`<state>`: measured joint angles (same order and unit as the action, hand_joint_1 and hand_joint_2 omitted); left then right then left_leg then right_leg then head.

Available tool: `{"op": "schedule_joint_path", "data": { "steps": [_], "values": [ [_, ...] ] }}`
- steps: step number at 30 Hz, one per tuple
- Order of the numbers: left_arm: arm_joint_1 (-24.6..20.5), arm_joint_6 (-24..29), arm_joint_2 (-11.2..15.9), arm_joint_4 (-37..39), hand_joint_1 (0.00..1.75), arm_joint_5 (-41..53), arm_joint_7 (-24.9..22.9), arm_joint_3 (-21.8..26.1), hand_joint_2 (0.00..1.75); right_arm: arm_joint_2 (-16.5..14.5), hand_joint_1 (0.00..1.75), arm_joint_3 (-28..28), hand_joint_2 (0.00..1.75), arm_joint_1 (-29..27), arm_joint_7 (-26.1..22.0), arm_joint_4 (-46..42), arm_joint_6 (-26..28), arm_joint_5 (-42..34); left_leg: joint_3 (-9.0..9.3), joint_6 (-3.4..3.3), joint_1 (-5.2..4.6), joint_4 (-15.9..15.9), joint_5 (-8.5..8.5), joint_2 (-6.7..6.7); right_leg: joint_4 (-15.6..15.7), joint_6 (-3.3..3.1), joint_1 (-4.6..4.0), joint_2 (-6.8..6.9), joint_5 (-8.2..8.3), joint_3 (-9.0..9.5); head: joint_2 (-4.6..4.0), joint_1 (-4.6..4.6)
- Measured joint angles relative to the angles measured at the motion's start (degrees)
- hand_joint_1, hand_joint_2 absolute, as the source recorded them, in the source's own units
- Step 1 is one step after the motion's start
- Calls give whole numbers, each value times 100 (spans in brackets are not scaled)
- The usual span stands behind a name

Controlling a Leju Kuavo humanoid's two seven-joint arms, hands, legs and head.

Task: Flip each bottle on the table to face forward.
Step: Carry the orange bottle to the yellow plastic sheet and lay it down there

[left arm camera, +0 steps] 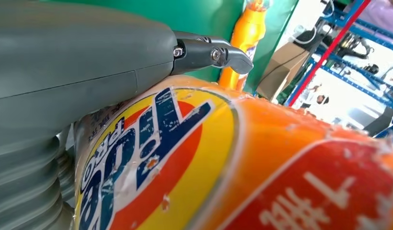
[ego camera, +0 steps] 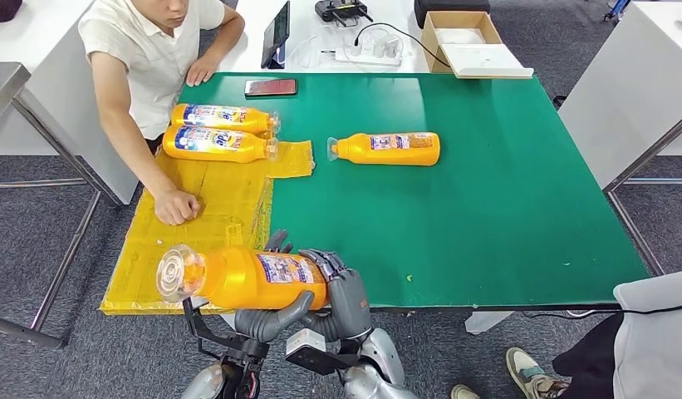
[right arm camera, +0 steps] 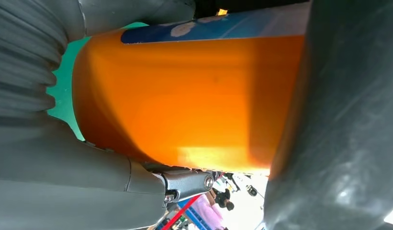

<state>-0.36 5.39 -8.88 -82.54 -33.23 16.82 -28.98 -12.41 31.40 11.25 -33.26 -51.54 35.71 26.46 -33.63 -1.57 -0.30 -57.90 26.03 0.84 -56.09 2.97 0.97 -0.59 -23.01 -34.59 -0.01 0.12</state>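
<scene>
Up close, the left wrist view shows the held bottle's (left arm camera: 261, 163) printed label under the left hand (left arm camera: 65, 96), while the right wrist view shows plain orange beneath the right hand (right arm camera: 65, 182). From the head view both hands grip it on its side at the counter's (ego camera: 487, 216) near edge — three more bottles (ego camera: 214, 143) lie beyond, beside a person's fist (ego camera: 176, 206).

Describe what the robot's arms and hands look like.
Silver rounded arm shells show apart at the bottom of the head view. The right robot hand is matte grey with darker segmented fingers; the left robot hand has a thick grey thumb. Wrist views show ribbed grey covers and metal screws.
</scene>
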Motion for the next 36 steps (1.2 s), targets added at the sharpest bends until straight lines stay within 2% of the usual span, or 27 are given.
{"op": "schedule_joint_path", "data": {
  "steps": [2, 10, 11, 13, 14, 15, 17, 24, 28, 30, 33, 36],
  "values": [
    [19, 124, -23, -17, 175, -38, 103, 5, 175, -38, 175, 37, 175, 10, 16, 53, -20, -44, 0, 0, 0, 0, 0, 0, 0, 0, 0, 0, 0, 0, 0, 0],
    [145, 446, -107, -192, 175, -105, 281, 121, 175, -153, 172, 145, 175, 58, 40, 218, -73, -188, 0, 0, 0, 0, 0, -2, 0, 0, 0, 0, 0, -2, 0, -1],
    [159, 476, -115, -205, 175, -107, 310, 134, 175, -161, 145, 158, 175, 62, 43, 231, -109, -210, 0, 0, 0, 0, 0, -3, 0, 0, 0, -1, 0, -2, -1, -1],
    [202, 555, -135, -252, 175, -108, 383, 167, 175, -179, 58, 200, 175, 68, 53, 261, -243, -279, 0, 0, 0, 0, 0, -4, 0, 0, 0, -1, 0, -3, -1, 1],
    [226, 587, -144, -287, 175, -108, 421, 188, 175, -184, 16, 234, 131, 72, 57, 282, -343, -312, 0, 0, 0, 0, 0, -4, 0, 0, 0, -1, 0, -3, -1, 0],
    [247, 617, -153, -329, 175, -108, 454, 215, 175, -186, 0, 273, 87, 75, 61, 309, -455, -340, 0, 0, 0, 0, 0, -4, 0, 0, 0, -1, 0, -3, 0, 1],
    [272, 649, -163, -402, 175, -103, 500, 287, 175, -184, 0, 366, 0, 81, 64, 374, -655, -348, 0, 0, 0, 0, 0, -4, 0, 0, 0, -1, 0, -3, -1, -2],
    [275, 759, -161, -615, 175, 207, 832, 549, 175, -161, 0, 520, 0, 74, 20, 474, -719, -504, 0, 0, 1, 0, 0, -4, 0, 0, 0, -1, 0, -4, 0, -2],
    [182, 1249, -112, -667, 175, 926, 926, 696, 175, -109, 0, 512, 0, -10, 8, 427, -566, -542, 0, 0, 0, 0, 0, 0, 0, 0, 0, 0, 0, -3, 1, 1],
    [43, 1859, -13, -526, 175, 1703, 964, 792, 175, -44, 0, 465, 0, -94, 2, 366, -460, -540, 0, 0, 0, 0, 0, 2, 0, 0, 0, 1, 0, -3, 1, 1],
    [-206, 2991, 143, -6, 175, 3431, 1160, 1077, 175, 65, 0, 258, 0, -208, -46, 243, -308, -532, 1, 0, 1, 0, -1, 0, -1, -1, 0, -1, 0, -2, 1, -1],
    [-418, 3398, 176, 553, 175, 5012, 1235, 1673, 175, 147, 0, -38, 0, -331, -81, 90, -262, -485, 2, 1, 1, 0, -2, -4, -1, -1, -1, -1, 1, -2, 0, 0]
  ]
}}
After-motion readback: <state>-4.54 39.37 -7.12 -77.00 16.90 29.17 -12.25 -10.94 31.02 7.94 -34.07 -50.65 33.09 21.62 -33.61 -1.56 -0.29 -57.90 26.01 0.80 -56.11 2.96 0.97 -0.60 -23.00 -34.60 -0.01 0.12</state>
